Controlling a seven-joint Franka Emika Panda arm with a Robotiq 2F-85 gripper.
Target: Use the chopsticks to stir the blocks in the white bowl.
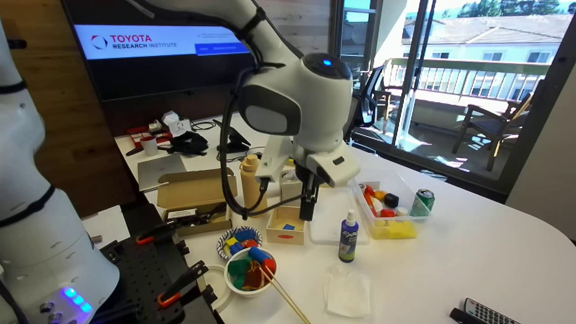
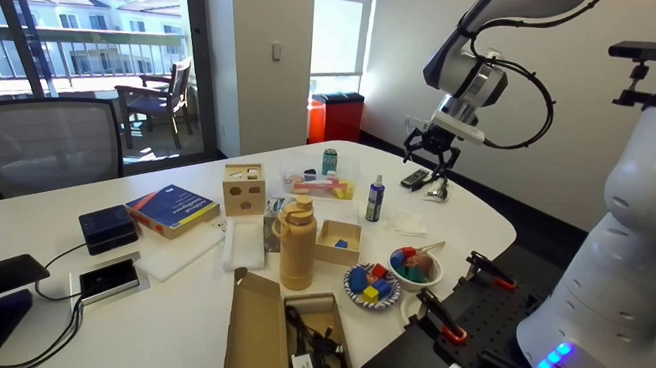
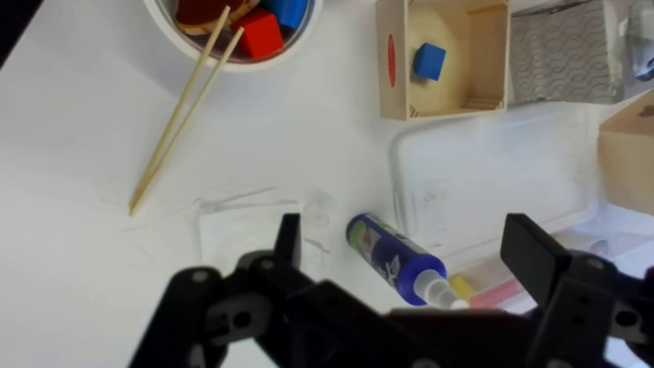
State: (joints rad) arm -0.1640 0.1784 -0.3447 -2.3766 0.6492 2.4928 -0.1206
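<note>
The white bowl point(image 1: 252, 293) stands near the robot's base with green, blue and red blocks and a brown piece in it; it also shows in an exterior view point(image 2: 439, 276) and at the top of the wrist view point(image 3: 245, 67). Two wooden chopsticks point(image 1: 288, 295) lean across its rim, tips among the blocks point(image 3: 259, 33), other ends outside over the table. They also show in the wrist view point(image 3: 172, 122), their outer ends close together. My gripper point(image 3: 401, 240) is open and empty, high above the table, apart from chopsticks and bowl; it also shows in an exterior view point(image 2: 423, 162).
An upright blue spray bottle point(image 3: 393, 255) stands below my fingers. A patterned bowl of blocks point(image 2: 374, 305), a wooden box point(image 1: 285, 236) with a blue block, and a tan flask point(image 2: 298, 251) stand near the white bowl. A clear bin point(image 1: 418, 217) stands farther off.
</note>
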